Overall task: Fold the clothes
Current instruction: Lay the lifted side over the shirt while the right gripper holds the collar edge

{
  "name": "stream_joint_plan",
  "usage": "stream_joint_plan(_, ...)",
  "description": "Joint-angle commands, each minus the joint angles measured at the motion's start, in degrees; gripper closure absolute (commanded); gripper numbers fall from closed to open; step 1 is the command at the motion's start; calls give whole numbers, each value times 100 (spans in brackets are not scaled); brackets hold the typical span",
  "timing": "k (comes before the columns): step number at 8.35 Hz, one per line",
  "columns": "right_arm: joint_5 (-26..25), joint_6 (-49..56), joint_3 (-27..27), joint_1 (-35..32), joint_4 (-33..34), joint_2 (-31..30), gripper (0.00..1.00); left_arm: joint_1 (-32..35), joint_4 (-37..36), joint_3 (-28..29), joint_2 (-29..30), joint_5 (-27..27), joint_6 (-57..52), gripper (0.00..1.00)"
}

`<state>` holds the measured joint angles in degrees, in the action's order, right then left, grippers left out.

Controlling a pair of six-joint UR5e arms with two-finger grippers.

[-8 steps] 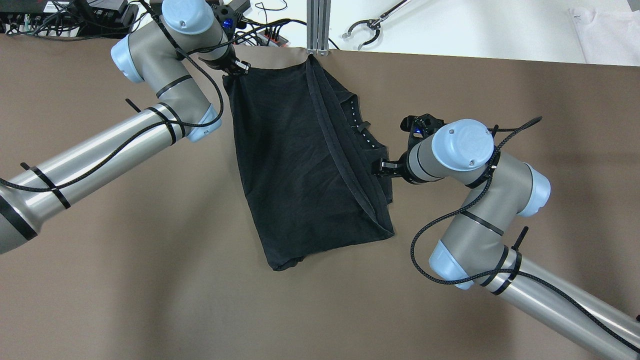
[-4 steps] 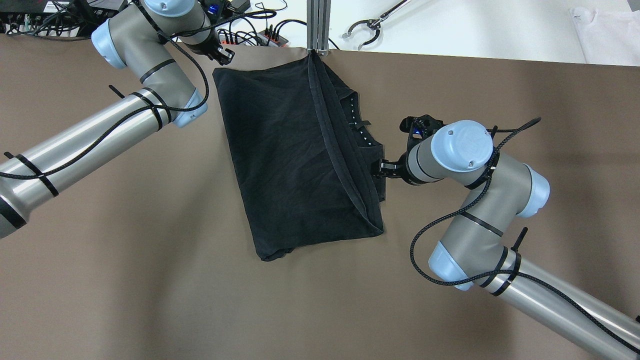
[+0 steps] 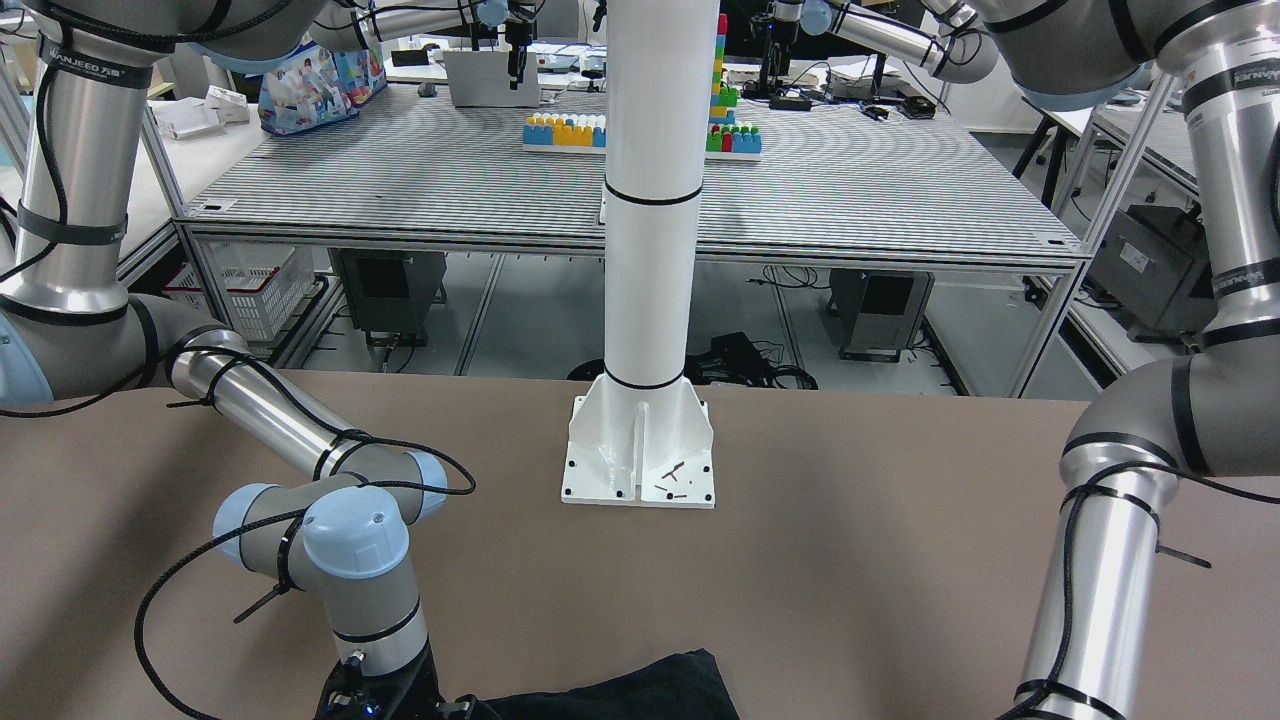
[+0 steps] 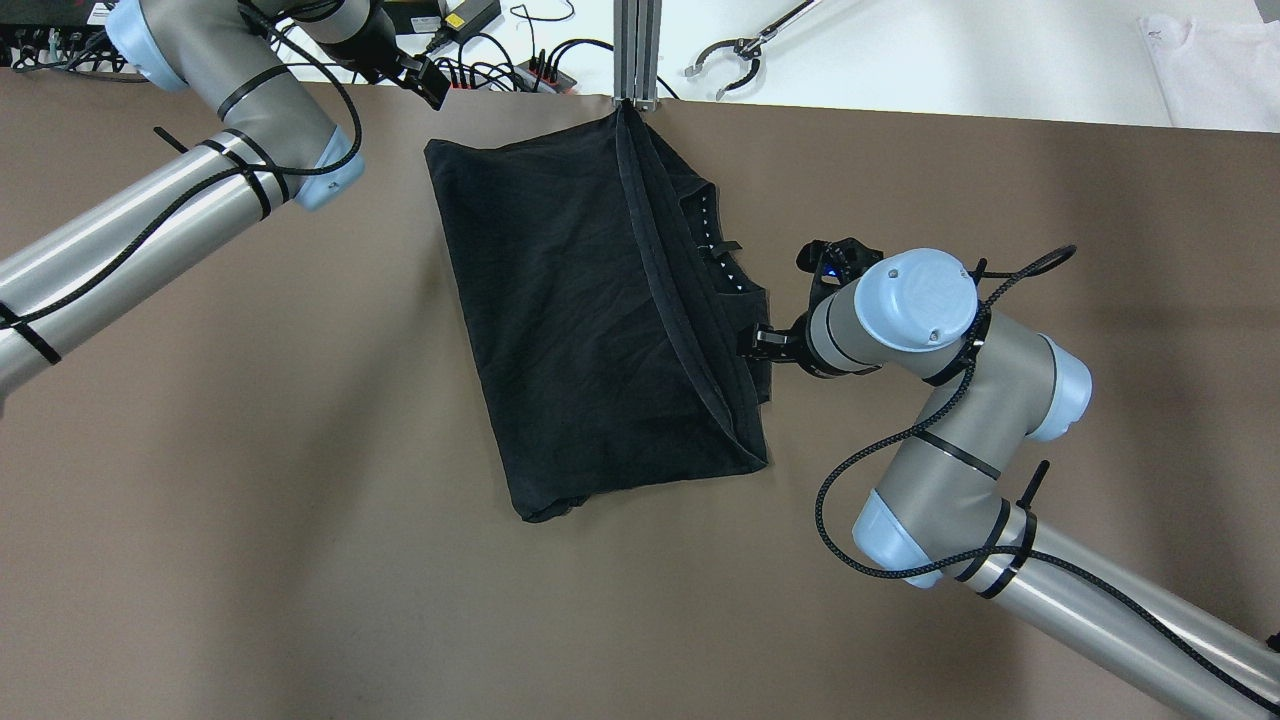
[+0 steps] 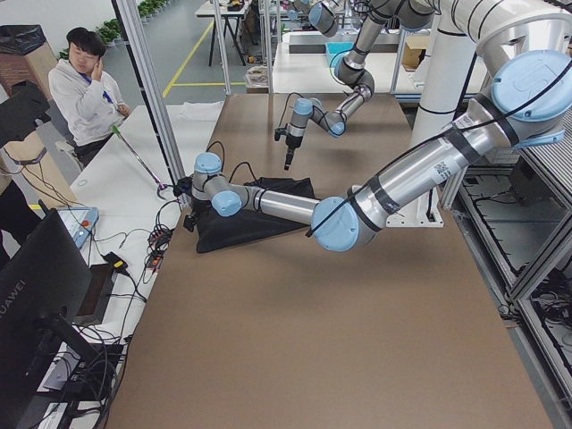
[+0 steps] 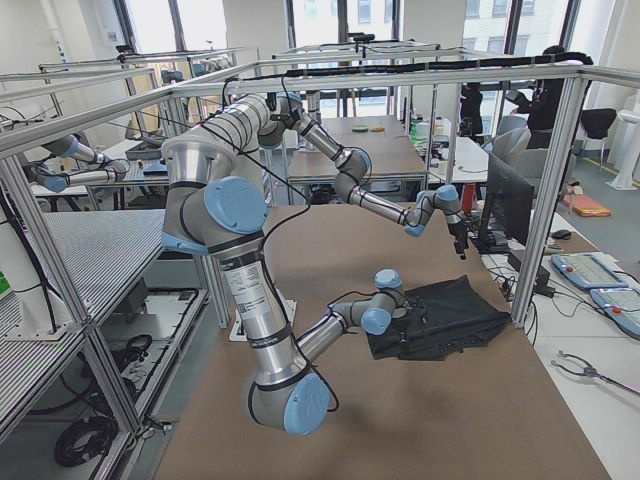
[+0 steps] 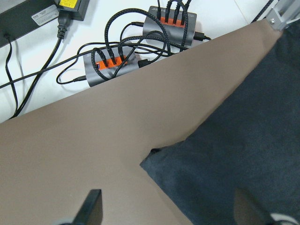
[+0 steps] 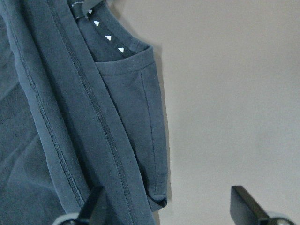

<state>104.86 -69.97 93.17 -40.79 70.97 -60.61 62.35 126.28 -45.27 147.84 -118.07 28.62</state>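
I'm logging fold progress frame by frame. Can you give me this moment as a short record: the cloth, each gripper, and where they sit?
cloth: plain black soft fabric piece, lying on the brown table cover, with one layer folded over and a hemmed band running diagonally
left gripper: open, holding nothing, above the table near the cloth's far left corner
right gripper: open, at the cloth's right edge; cannot tell if it touches
far corner: reaches the aluminium post

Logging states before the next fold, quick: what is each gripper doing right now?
Left gripper: open, holding nothing, off the black garment's corner.
Right gripper: open, jaws wide apart at the garment's side edge, gripping nothing.
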Motion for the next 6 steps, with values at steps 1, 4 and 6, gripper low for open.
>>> stream_joint_plan(1,-10,-1260,-36,149,-231,-3,9,-12,-16,-990,-825,-129,284,0)
stream_joint_plan(4,-1254,-1985,-535,737,-1161,-12,15,-39,19,-1010,-871,-120,320,0)
stream_joint_plan(6,-1302,-2004,-660,765,-1428,-64,25,-48,19,-1010,-906,-111,320,0)
